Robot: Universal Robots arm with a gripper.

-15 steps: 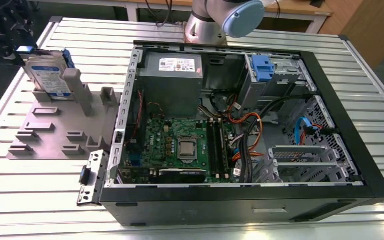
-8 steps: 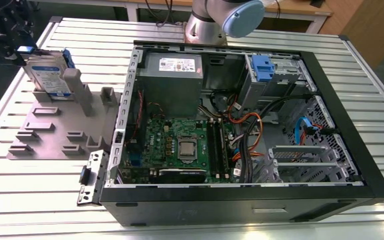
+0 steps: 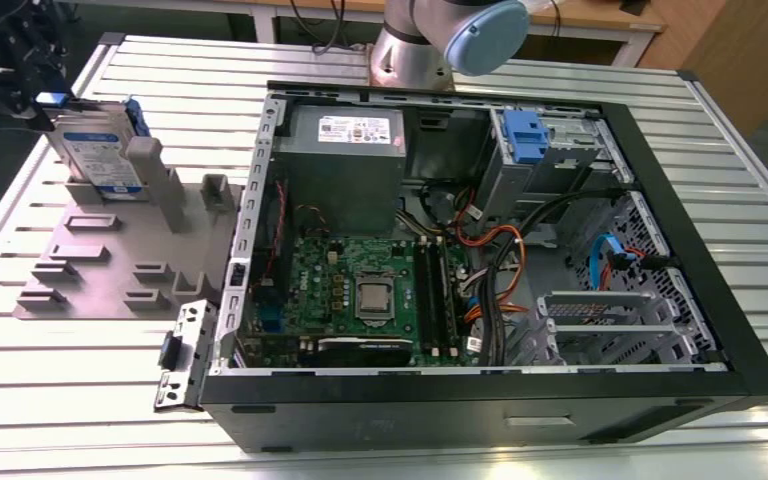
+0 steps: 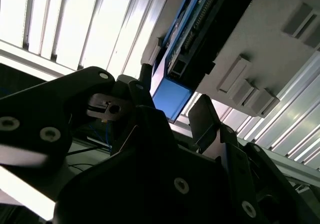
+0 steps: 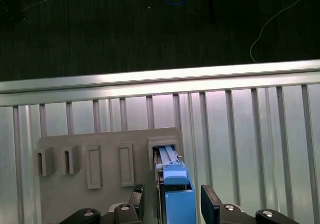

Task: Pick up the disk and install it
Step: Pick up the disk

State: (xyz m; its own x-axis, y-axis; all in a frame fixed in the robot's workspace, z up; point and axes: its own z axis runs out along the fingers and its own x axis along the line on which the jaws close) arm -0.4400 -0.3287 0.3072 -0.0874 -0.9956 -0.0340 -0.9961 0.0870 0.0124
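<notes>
The disk [image 3: 97, 150] stands upright on its edge in a slot of a grey holder block [image 3: 104, 270] on the exterior view's left, its white-and-blue label facing the camera. My black gripper [image 3: 40, 100] hangs at the disk's upper end. In the first wrist view the gripper [image 5: 172, 198] is open, with one finger on each side of the disk's blue carrier rail [image 5: 176, 176] and small gaps between. The second wrist view shows the same straddle, the gripper [image 4: 172, 98] around the blue end of the disk [image 4: 172, 97].
An open computer case [image 3: 704, 200] lies to the right of the block on the slatted metal table [image 3: 77, 400]. Inside are a grey power supply [image 3: 344, 140], a green circuit board [image 3: 357, 290], cables and a drive cage with a blue carrier [image 3: 524, 135]. The arm's base [image 3: 418, 45] stands behind the case.
</notes>
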